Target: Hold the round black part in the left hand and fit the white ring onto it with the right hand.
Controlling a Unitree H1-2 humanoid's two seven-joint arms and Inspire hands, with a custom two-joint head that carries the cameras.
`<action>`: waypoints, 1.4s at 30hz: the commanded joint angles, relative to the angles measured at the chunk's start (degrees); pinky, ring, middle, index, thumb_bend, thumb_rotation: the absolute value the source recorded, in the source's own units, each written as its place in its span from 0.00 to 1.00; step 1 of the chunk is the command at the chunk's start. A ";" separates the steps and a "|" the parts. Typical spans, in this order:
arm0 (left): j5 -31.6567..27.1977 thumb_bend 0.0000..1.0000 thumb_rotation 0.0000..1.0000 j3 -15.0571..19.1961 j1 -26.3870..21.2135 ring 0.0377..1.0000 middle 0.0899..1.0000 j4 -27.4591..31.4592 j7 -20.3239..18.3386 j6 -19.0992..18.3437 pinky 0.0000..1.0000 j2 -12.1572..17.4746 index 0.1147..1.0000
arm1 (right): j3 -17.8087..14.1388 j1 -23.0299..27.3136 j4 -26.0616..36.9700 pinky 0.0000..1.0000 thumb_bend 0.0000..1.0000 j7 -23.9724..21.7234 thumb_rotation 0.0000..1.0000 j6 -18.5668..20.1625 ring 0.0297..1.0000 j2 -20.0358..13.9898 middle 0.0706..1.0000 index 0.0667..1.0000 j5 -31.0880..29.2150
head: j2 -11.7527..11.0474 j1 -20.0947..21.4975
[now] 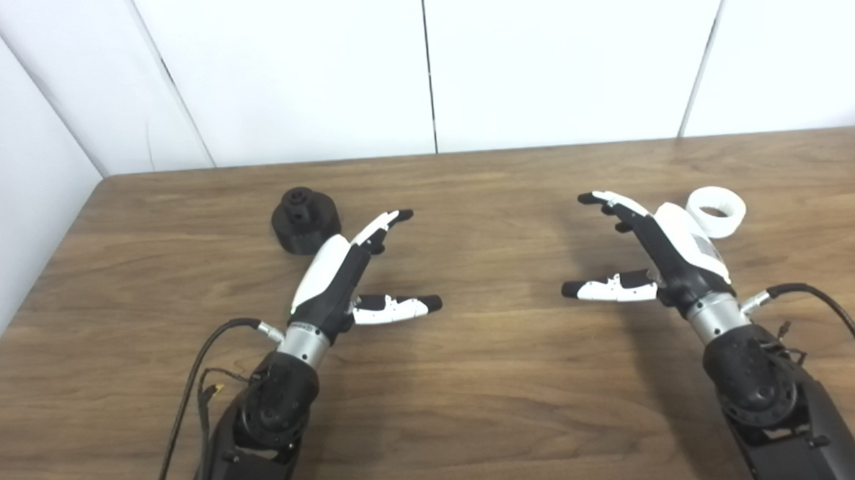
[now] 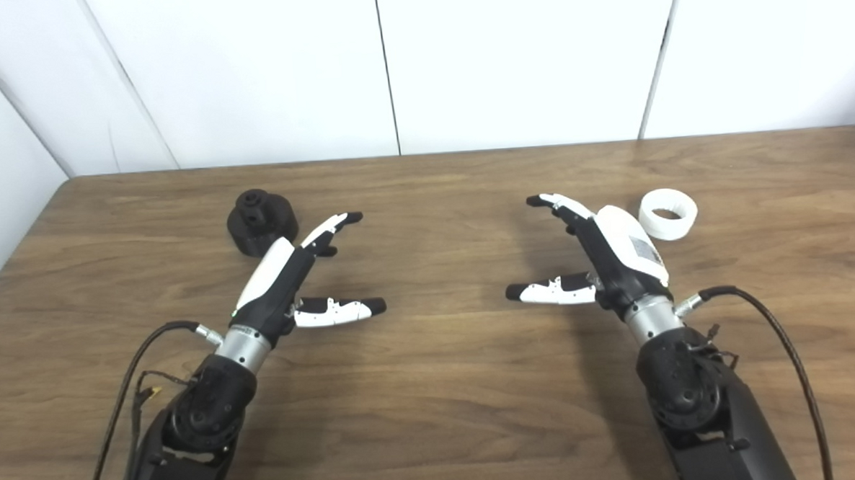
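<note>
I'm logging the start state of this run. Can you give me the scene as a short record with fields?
surface: wooden table
round black part: on the table, far left, just beyond the left hand, not held
white ring: on the table, far right, beside the right hand, not held
left hand: open, empty
right hand: open, empty
assembly: not begun

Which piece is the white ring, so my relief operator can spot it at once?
Start at the wooden table and follow the right arm up to the open right hand. Just beyond its outer edge, apart from it, lies the white ring. It is the only white loose piece; the other, the round black part, sits far across by the left hand.
</note>
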State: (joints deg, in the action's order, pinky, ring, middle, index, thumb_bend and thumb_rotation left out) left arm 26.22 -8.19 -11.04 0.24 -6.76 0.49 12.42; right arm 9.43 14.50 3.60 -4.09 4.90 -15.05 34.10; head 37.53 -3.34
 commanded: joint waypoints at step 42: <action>17.81 0.93 0.48 8.06 -4.47 1.00 1.00 5.26 10.20 -7.97 0.98 7.54 0.87 | -1.16 2.82 1.49 0.74 0.88 -0.01 0.35 -1.21 0.85 -1.72 0.88 0.83 -1.68 | -0.33 -6.58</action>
State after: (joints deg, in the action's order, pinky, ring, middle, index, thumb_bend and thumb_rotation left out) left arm 42.54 -1.30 -12.66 4.60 0.87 -6.56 18.91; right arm 8.97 14.56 3.64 -4.32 4.79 -15.98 32.75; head 37.18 -9.84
